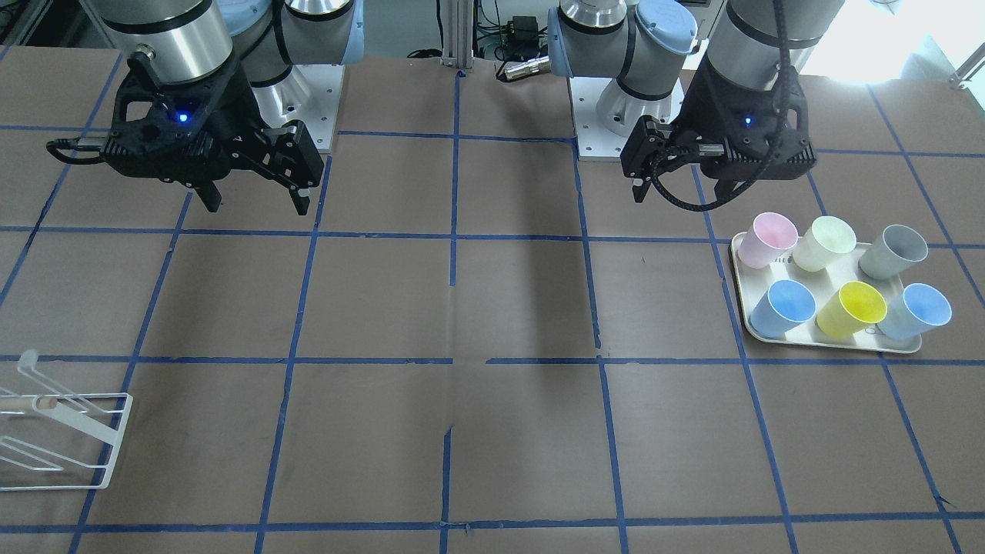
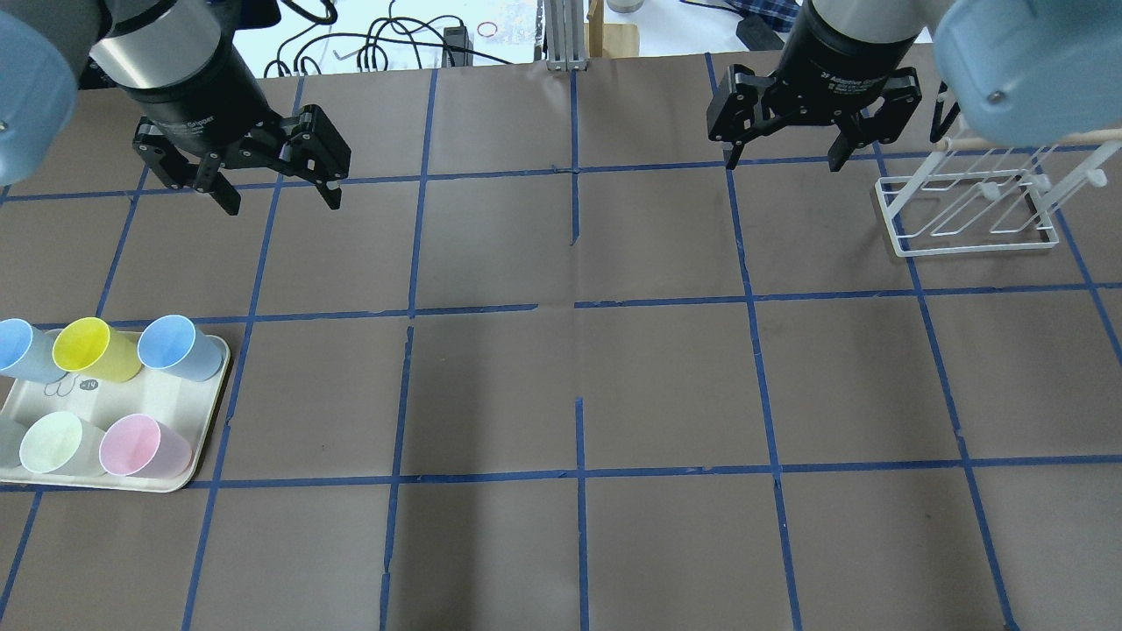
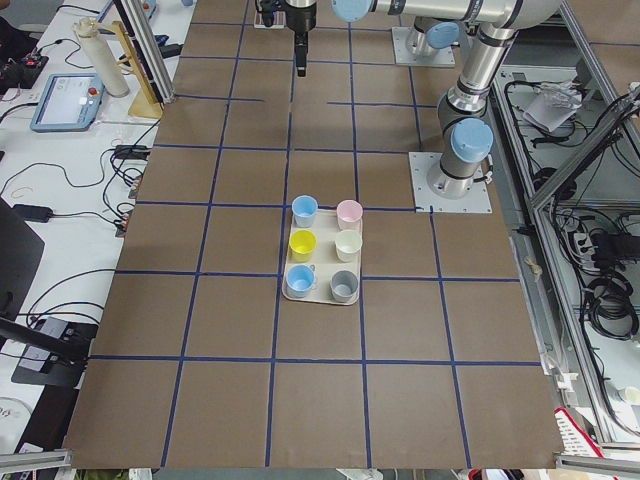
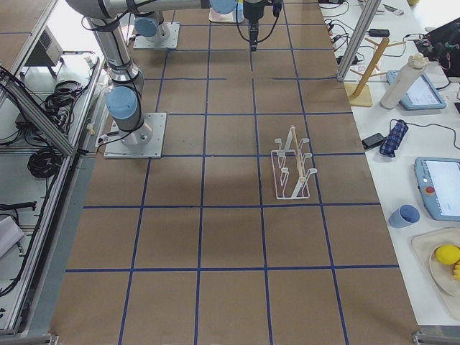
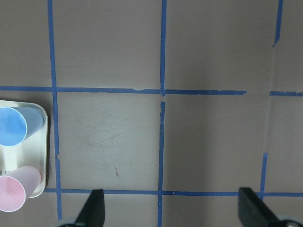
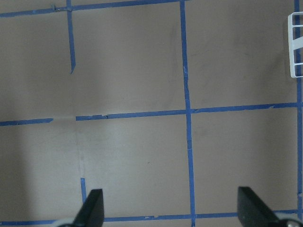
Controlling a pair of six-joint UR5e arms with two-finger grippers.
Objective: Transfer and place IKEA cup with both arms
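The grey IKEA cup stands mouth up on a cream tray, at the outer end of the row nearest the robot's base. It shows in the exterior left view and is cut off at the overhead view's left edge. My left gripper is open and empty, hovering above the table beyond the tray, apart from every cup. Its wrist view shows only a blue cup and the pink cup; the grey cup is out of that view. My right gripper is open and empty, hovering next to the rack.
The tray also holds a pink cup, a pale green cup, a yellow cup and two light-blue cups. A white wire rack stands on the robot's right side. Blue tape lines grid the brown table.
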